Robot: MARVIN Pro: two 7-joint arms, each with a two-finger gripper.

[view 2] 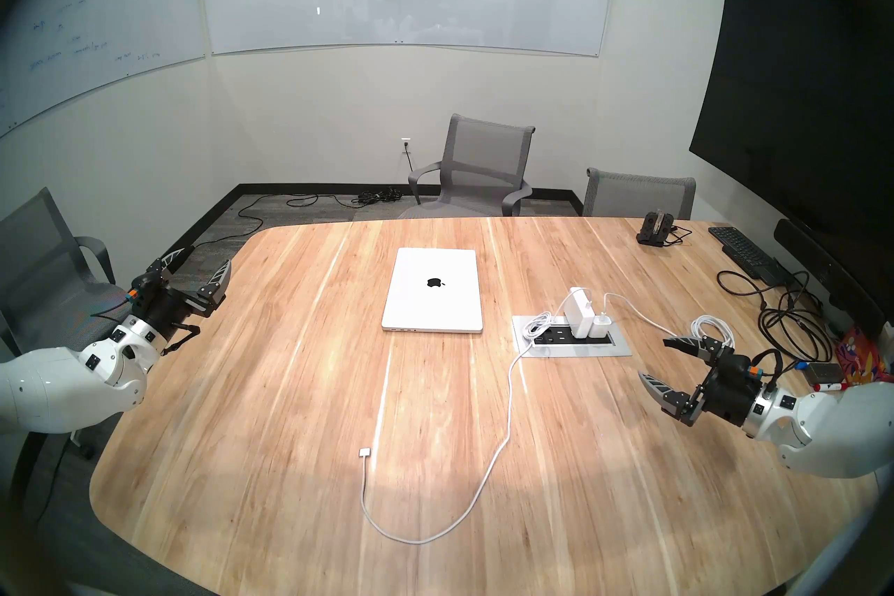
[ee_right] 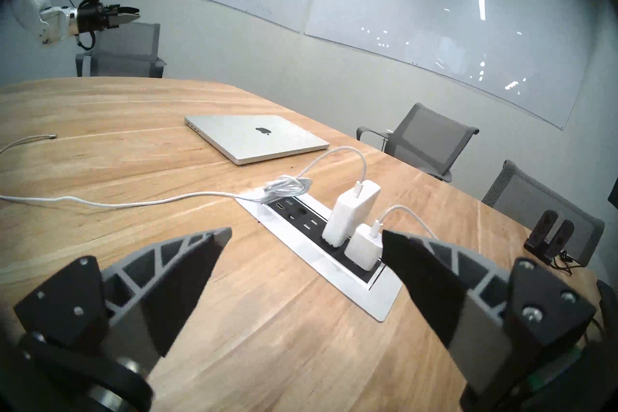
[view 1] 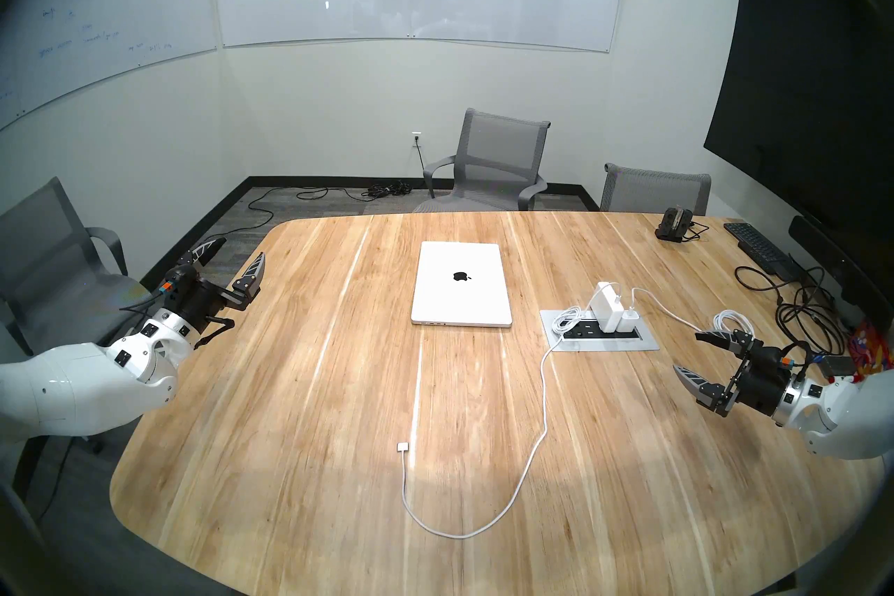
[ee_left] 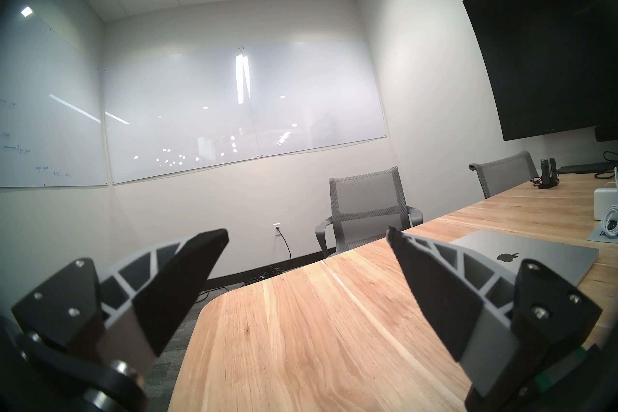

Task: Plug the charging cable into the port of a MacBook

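Right tool level (jaws wide), left tool angled upward

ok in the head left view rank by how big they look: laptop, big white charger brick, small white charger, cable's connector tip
1. laptop
2. big white charger brick
3. small white charger
4. connector tip

The tip lies nearer the camera than the rest, yet looks smallest.

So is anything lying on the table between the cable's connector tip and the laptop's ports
Nothing visible. Only bare wooden table lies between the connector tip of the charging cable and the ports on the near edge of the MacBook. The power brick stands off to the right.
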